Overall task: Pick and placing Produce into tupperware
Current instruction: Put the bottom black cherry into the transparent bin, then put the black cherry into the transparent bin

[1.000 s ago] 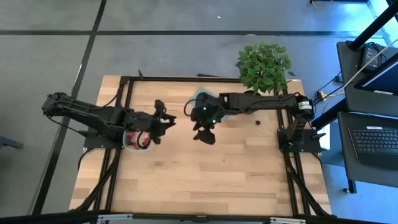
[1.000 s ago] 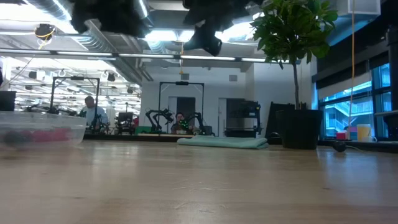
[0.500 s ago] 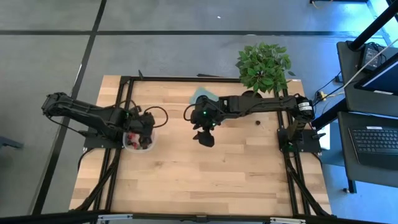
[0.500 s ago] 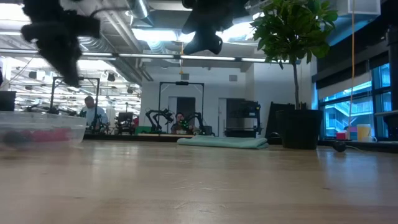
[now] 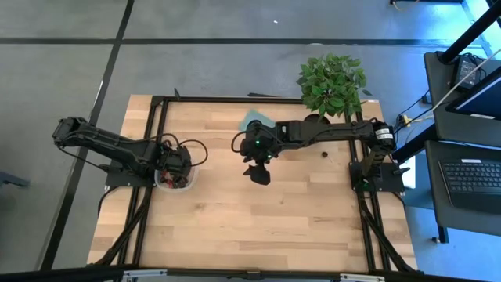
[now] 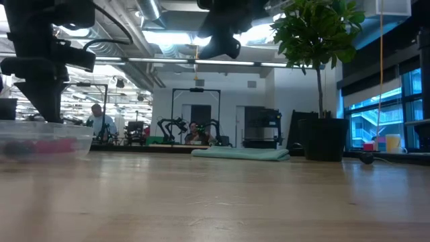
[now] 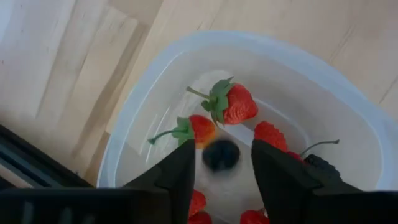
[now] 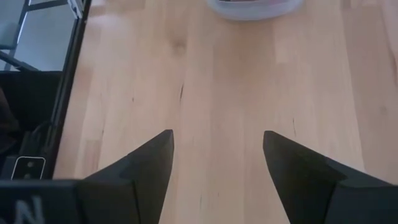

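Observation:
The tupperware (image 7: 348, 81), a clear shallow tub, stands by its base on the wood near the table's left edge (image 5: 174, 182). In it lie red strawberries with green tops (image 7: 236, 104) and a blackberry (image 7: 320, 165). My left gripper (image 7: 221, 163) points down into the tub, open. A blurred dark berry (image 7: 221, 154) shows in the gap between its fingertips, with space on either side. My right gripper (image 5: 258, 172) hangs open above the middle of the table with nothing between its fingers (image 8: 217, 143). One more dark berry (image 5: 323, 153) lies on the wood at the right.
A flat teal pad (image 5: 254, 119) lies at the far middle of the table, partly under my right arm. A potted green plant (image 5: 333, 82) stands at the far right corner. Black frame rails run along the table's edges. Bare wood (image 5: 258, 227) fills the near half.
My left gripper has moved toward the table's left edge and down. It was beside the tupperware and now stands right over it. It has tipped from nearly level to pointing down and has rolled about its own line. The tub has stayed where it was.

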You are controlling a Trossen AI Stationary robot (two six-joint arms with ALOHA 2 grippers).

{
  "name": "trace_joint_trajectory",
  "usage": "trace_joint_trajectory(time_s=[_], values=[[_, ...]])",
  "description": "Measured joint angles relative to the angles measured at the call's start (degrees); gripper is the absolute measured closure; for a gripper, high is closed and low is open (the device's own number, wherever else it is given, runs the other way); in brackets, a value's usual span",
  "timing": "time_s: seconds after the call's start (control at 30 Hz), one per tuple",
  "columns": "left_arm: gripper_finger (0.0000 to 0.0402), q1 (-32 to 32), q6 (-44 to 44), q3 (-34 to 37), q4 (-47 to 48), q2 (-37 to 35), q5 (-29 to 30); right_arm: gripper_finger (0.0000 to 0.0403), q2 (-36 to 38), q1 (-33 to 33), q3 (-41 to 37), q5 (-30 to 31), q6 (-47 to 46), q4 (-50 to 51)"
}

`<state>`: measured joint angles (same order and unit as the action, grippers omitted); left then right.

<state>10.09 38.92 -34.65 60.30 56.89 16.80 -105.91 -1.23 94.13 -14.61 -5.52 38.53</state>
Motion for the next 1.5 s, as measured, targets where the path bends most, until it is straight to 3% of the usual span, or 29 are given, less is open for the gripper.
trace_joint_trajectory(time_s=[0.17, 0.3, 0.53, 0.67, 0.8, 0.97, 1.2, 1.5], values=[[0.0229, 0.0, 0.0, 0.0, 0.0, 0.0, 0.0, 0.0154, 0.0, 0.0, 0.0, 0.1, -0.3, 0.7], [0.0226, 0.0, -0.8, -0.1, 0.1, 0.0, 0.0, 0.0154, 0.1, 0.0, 0.0, 3.6, -2.2, 4.3], [0.0224, 0.0, -3.6, -3.3, -1.3, 0.0, 1.8, 0.0154, 1.7, 0.0, 0.0, 11.4, -11.0, 25.5], [0.0224, -0.3, -5.6, -3.6, -7.8, 0.0, 3.4, 0.0154, 2.1, 0.4, 0.0, 16.0, -16.1, 38.6], [0.0224, -0.8, -10.7, -3.6, -15.6, 0.0, 1.2, 0.0154, 3.9, 0.0, -2.8, 17.1, -18.2, 43.6], [0.0224, -0.8, -14.1, -3.6, -20.2, 0.0, 0.1, 0.0154, 12.4, -2.5, -12.4, 18.1, -21.7, 41.2], [0.0224, -0.8, -15.5, -3.6, -21.2, 0.0, 0.1, 0.0154, 27.6, -6.4, -30.0, 29.1, -36.8, 34.0], [0.0224, -0.9, -15.5, -3.6, -22.8, 0.0, 0.1, 0.0154, 31.5, -11.7, -46.1, 29.5, -37.5, 22.4]])
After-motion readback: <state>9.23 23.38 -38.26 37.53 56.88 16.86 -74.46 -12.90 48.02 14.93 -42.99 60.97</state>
